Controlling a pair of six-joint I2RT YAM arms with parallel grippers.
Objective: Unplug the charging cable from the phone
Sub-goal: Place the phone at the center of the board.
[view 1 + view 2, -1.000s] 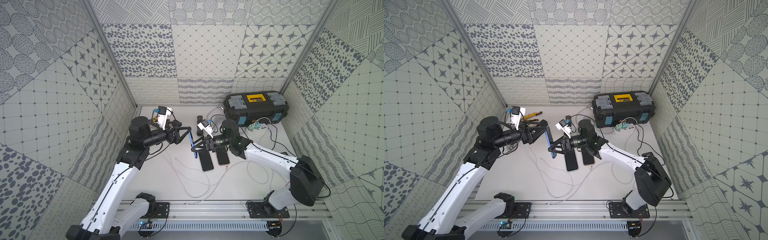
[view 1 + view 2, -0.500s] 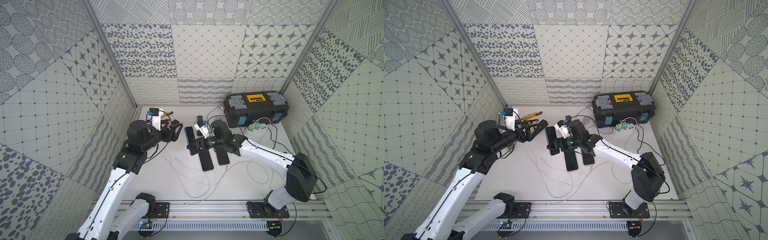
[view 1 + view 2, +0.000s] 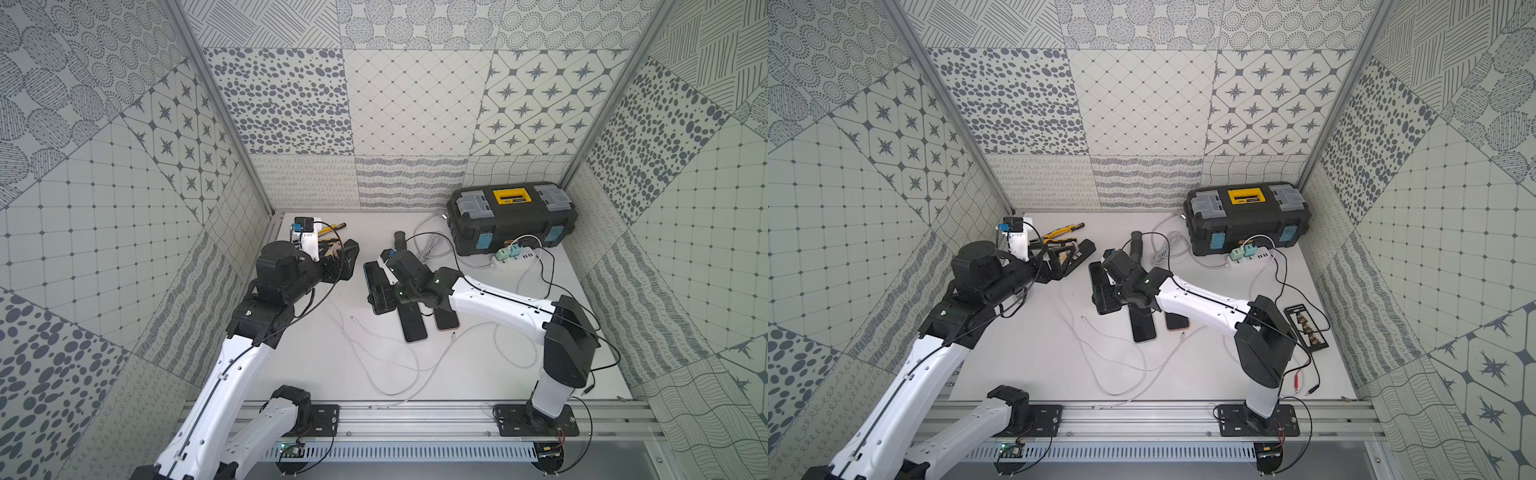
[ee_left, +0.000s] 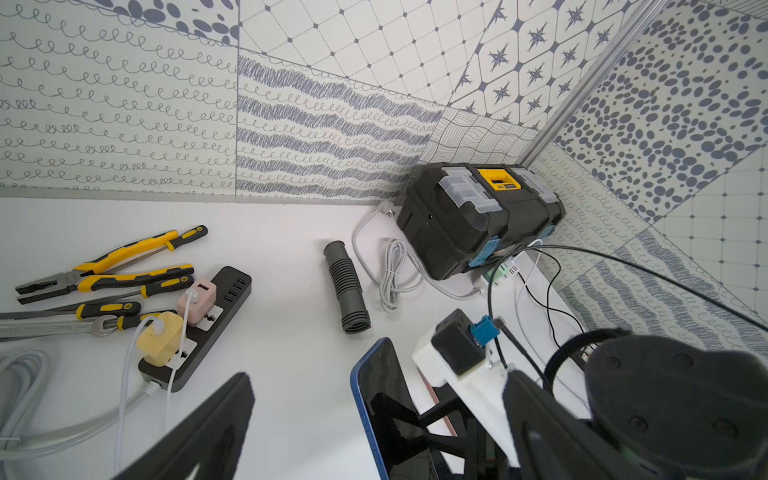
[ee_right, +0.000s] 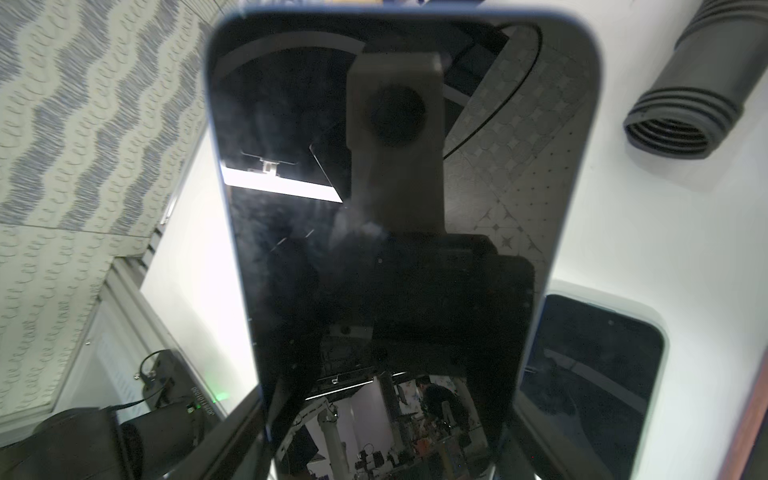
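toolbox [image 3: 513, 224] back corner | pliers [image 4: 104, 266] beside black power strip [image 4: 226, 305] | grey hose [image 4: 347, 286] between

Phone [image 5: 374, 249] blue rim, blk screen — toolbox [image 3: 513, 224] blk w/ yellow handle.

L arm [image 3: 232, 365]: elbow bent, forearm raised. Left gripper [image 3: 348, 261]: jaws spread wide. R arm [image 3: 498, 303]: reaching low, inboard. Right gripper [image 5: 386, 419]: jaws clamped across phone [image 5: 395, 249] edges.

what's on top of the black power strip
A yellow charger and a pink charger sit plugged into the power strip, each with a white cable. The sockets beneath them are covered.
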